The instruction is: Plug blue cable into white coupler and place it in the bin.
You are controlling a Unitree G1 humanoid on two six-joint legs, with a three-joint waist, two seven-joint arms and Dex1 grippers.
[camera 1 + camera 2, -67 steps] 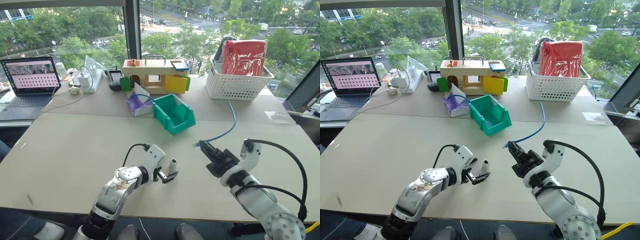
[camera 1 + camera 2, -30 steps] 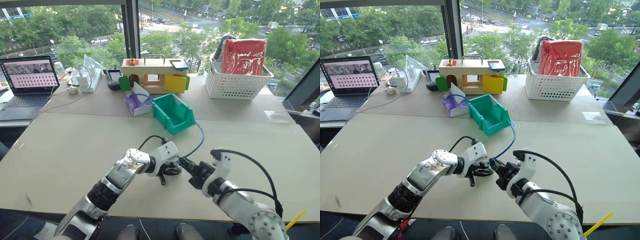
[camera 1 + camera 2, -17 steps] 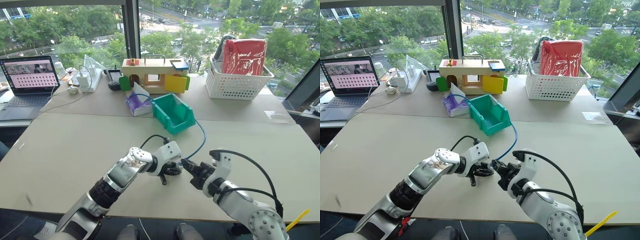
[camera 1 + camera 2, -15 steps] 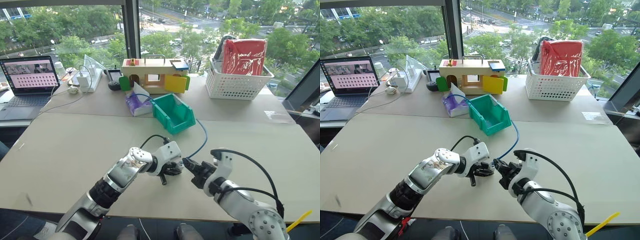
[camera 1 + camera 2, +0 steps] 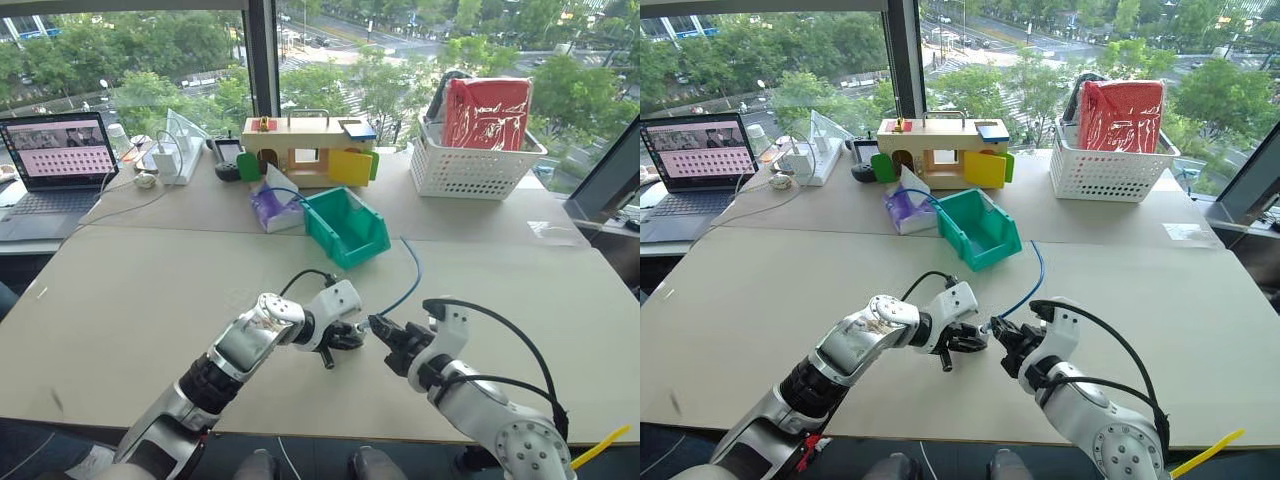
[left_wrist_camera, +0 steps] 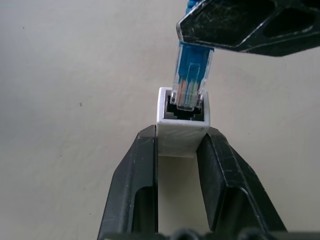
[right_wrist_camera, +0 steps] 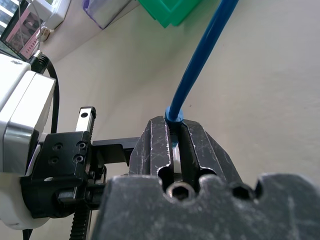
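Left wrist view: left gripper (image 6: 181, 150) clamps the boxy white coupler (image 6: 182, 125), while the right gripper (image 6: 240, 25), pinching the blue cable (image 5: 408, 275), now seats its clear plug (image 6: 190, 82).

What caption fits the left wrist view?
Left hand holds the coupler as the cable plug enters its socket.

blue cable (image 7: 200, 60) far end cut off by edge, laptop (image 5: 55, 165) screen illegible

Since the earliest pictures, the two end effectors, then apart, have come together: the right end effector (image 5: 378, 326) now brings the blue cable (image 5: 408, 275) plug into the socket of the white coupler (image 6: 182, 121) clamped in the left end effector (image 6: 177, 150)
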